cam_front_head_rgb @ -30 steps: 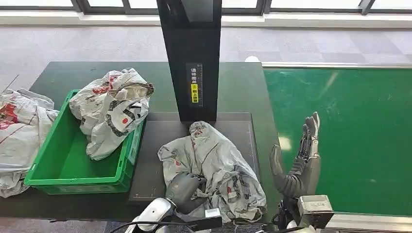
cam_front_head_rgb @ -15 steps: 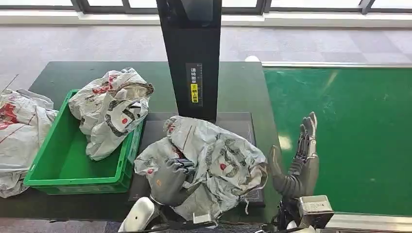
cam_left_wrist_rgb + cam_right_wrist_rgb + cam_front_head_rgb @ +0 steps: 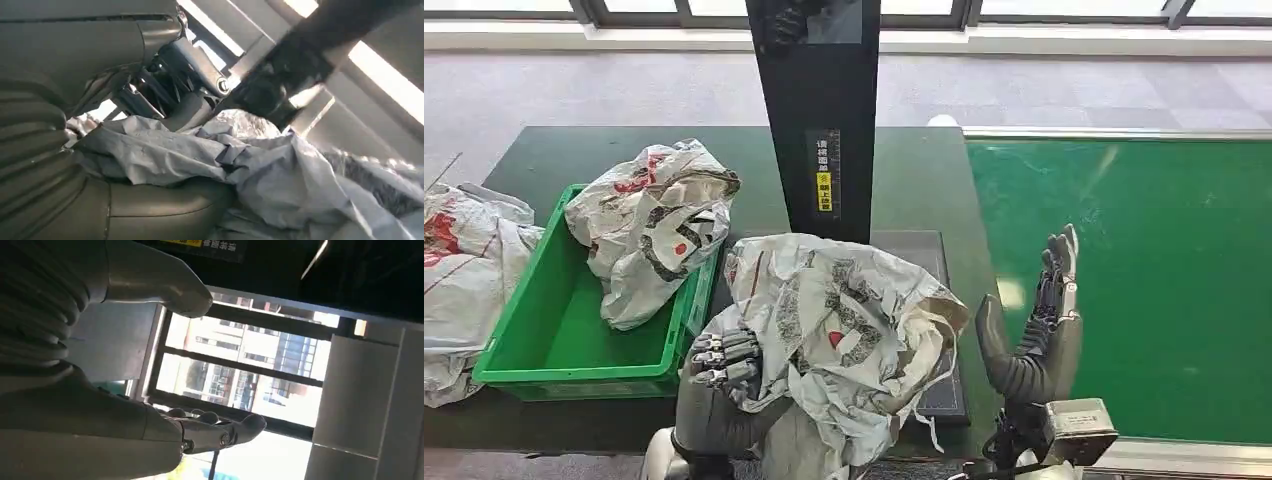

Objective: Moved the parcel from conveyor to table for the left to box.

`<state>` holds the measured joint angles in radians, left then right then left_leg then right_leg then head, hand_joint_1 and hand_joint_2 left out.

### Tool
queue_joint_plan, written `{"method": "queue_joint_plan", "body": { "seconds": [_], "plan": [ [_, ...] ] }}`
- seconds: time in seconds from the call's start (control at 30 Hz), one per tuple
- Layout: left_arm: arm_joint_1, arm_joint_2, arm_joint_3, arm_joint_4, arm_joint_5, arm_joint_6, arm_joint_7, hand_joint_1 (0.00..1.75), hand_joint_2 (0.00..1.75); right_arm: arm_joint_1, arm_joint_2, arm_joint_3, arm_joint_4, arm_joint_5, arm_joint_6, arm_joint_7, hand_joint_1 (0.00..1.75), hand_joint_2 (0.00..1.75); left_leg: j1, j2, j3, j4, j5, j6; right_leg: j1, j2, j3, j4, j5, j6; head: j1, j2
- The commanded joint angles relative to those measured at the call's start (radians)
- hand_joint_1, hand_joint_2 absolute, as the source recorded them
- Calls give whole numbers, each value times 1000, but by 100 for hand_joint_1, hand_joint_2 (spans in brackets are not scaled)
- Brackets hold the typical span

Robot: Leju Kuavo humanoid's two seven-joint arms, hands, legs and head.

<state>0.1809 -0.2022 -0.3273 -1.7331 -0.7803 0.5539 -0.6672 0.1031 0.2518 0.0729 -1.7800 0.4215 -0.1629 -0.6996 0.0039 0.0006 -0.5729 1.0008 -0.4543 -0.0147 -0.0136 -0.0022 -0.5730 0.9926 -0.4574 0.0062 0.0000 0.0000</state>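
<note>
you cannot make out the parcel's underside or how much of it clears the desk: the crumpled grey wrap hides that, and its lower folds run off the bottom edge of the head view. your left hand grips the parcel at its left side, fingers curled into the plastic; in the left wrist view the thumb lies under grey folds and the rest is blurred. the parcel sits over the dark mat in front of the black post, whose top is cut off.

your right hand stands upright just right of the parcel, fingers straight and apart, holding nothing, at the edge of the green belt. in the right wrist view you see window frames behind the fingertips.

the desk is dark green, with grey floor behind it and window frames along the top.

the green bin stands left of the mat, and a bag slumps over its far right corner. another bag lies outside the bin, cut by the left edge.
</note>
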Motion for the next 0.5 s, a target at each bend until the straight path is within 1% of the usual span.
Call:
{"method": "queue_joint_plan", "body": {
  "seconds": [0.03, 0.1, 0.13, 0.2, 0.27, 0.3, 0.37, 0.4, 0.47, 0.5],
  "plan": [
    [-9, 148, 24, -209, 229, 129, -31, 175, 175, -37, -12, 0, 78, -32, -23, 1, 0, 175, 1, 2, 1, -1, 0, 0, 1, 2, 0, -1, 0, -1, 0, 0],
    [-52, 134, 94, -188, 285, 136, -31, 175, 175, -46, -13, 7, 93, -33, -24, 1, 0, 175, 1, 1, 1, -1, 0, 0, 1, 1, 0, -1, 1, -1, 0, 0],
    [-63, 137, 104, -182, 294, 127, -31, 175, 175, -49, -12, 8, 96, -32, -26, 1, 0, 175, 1, 2, 1, -1, 0, -1, 1, 1, 0, -1, 1, -1, 0, 0],
    [-99, 100, 208, -143, 298, 144, -31, 175, 175, -62, -14, 15, 116, -31, -26, 1, 0, 175, 1, 1, 1, -1, 1, 0, 2, 1, 1, -2, 1, -1, 0, 0],
    [-145, 110, 266, -101, 347, 118, -31, 175, 175, -74, -19, 20, 131, -34, -33, 1, 0, 175, 2, 2, 1, -2, 2, -1, 2, 2, 1, -2, 2, -1, 0, 0],
    [-174, 103, 311, -68, 350, 116, -31, 175, 175, -76, -23, 22, 136, -37, -36, 1, 0, 175, 2, 2, 1, -2, 2, -1, 2, 2, 1, -2, 2, -1, 0, 0],
    [-214, 105, 347, -29, 361, 96, -31, 175, 175, -77, -28, 26, 139, -42, -40, 1, 0, 175, 1, 0, 1, -2, 2, -1, 1, 0, 1, -1, 2, -1, 0, 0],
    [-245, 92, 388, 16, 350, 89, -30, 175, 175, -74, -31, 31, 141, -45, -45, 1, 0, 175, 2, 0, 1, -2, 3, -1, 2, 0, 1, -2, 2, -1, 0, 0],
    [-287, 80, 428, 62, 335, 75, -31, 175, 175, -69, -37, 38, 140, -50, -51, 1, 0, 175, 1, -1, 2, -3, 4, -1, 2, -1, 2, -3, 2, -1, 0, 0],
    [-317, 81, 449, 110, 289, 80, -3, 175, 175, -65, -39, 42, 139, -52, -55, 1, 0, 175, 1, -1, 2, -2, 3, -1, 1, -1, 2, -1, 1, -1, 0, 0]
  ]
}}
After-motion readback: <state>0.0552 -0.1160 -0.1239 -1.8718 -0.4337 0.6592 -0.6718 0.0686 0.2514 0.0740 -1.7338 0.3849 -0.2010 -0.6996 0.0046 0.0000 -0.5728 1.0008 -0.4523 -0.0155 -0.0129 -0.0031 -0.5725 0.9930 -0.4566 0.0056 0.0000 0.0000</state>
